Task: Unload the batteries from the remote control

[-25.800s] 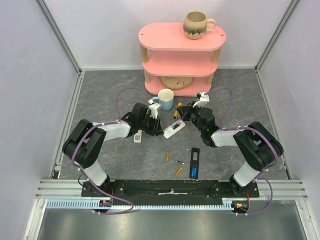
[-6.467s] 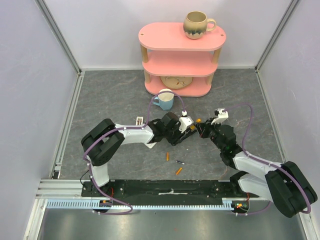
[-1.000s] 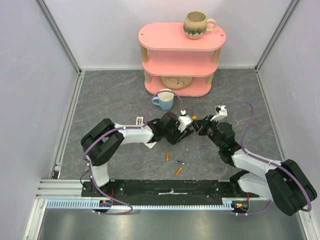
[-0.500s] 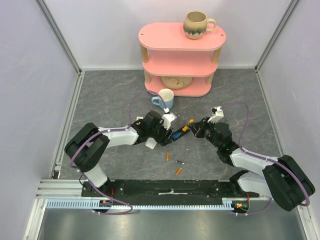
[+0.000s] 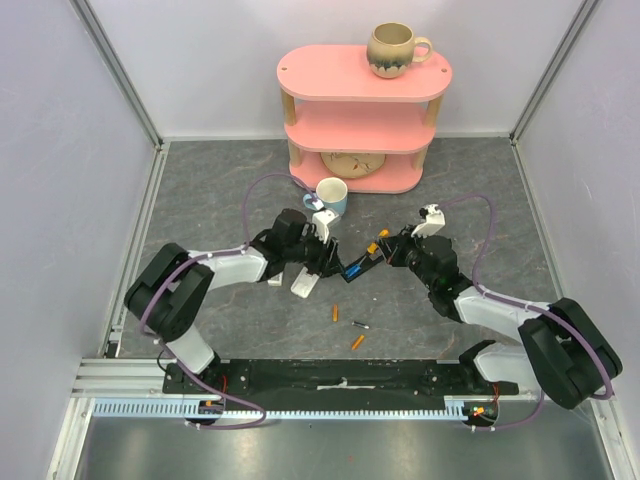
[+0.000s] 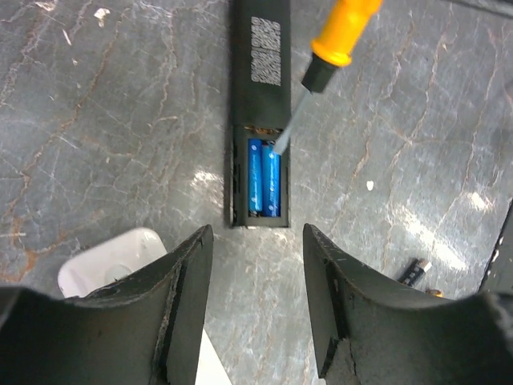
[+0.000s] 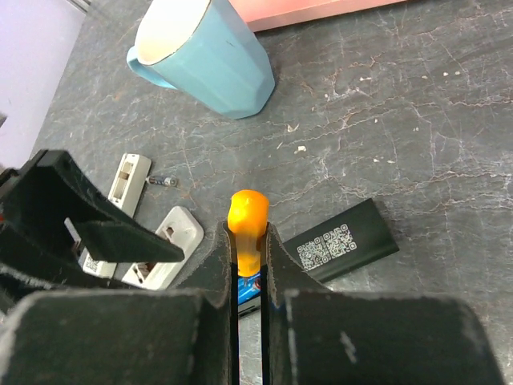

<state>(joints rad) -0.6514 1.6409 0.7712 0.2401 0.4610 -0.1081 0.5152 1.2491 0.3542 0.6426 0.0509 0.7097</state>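
Note:
A black remote control (image 6: pixel 260 72) lies face down with its compartment open and two blue batteries (image 6: pixel 264 176) inside; from above the remote (image 5: pixel 352 268) sits between the arms. My right gripper (image 7: pixel 248 241) is shut on the orange handle of a screwdriver (image 7: pixel 247 215), whose tip (image 6: pixel 280 144) rests at the batteries' upper end. My left gripper (image 6: pixel 256 305) stands open just short of the compartment end, with nothing between its fingers (image 6: pixel 188 297). Three loose batteries (image 5: pixel 337 313) (image 5: pixel 360 325) (image 5: pixel 357 342) lie nearer the bases.
A white remote (image 5: pixel 308 283) lies under the left gripper and a second white piece (image 7: pixel 128 180) beside it, with a small battery (image 7: pixel 164 182). A blue mug (image 5: pixel 330 195) stands behind. The pink shelf (image 5: pixel 362 130) carries a beige mug (image 5: pixel 392 48).
My left gripper has let go and drawn back left off the black remote, uncovering the blue batteries. The right gripper with the screwdriver has shifted slightly up and left.

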